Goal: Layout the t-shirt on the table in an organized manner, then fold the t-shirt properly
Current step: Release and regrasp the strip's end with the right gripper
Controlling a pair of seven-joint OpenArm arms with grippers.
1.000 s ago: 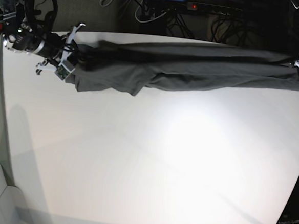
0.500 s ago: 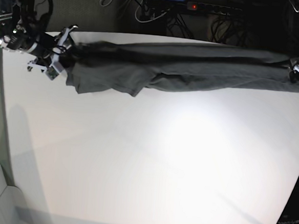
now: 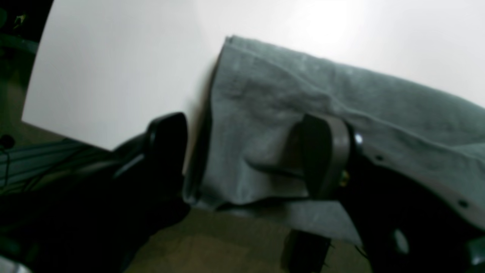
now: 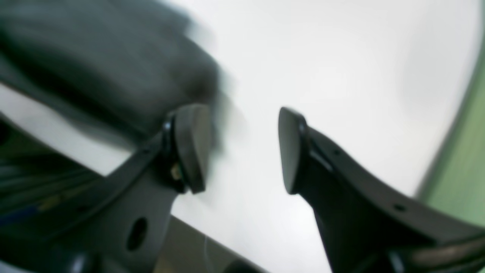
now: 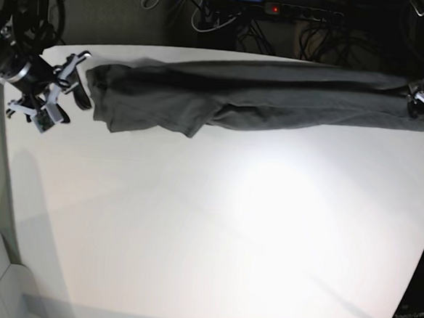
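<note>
Left wrist view: left gripper (image 3: 246,151) stands parted, straddling the end of the t-shirt (image 3: 303,106) at the table (image 3: 113,57) edge, not clamping it.

Right wrist view: right gripper (image 4: 242,148) released, nothing between its fingers; cloth just beside one finger (image 4: 191,148).

Base view: shirt's long axis runs across the far edge, bunched; each arm sits at its own end, right one just clear.

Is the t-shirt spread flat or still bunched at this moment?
Bunched. The t-shirt lies as a long, narrow, creased band along the far edge of the table, not opened flat.
</note>
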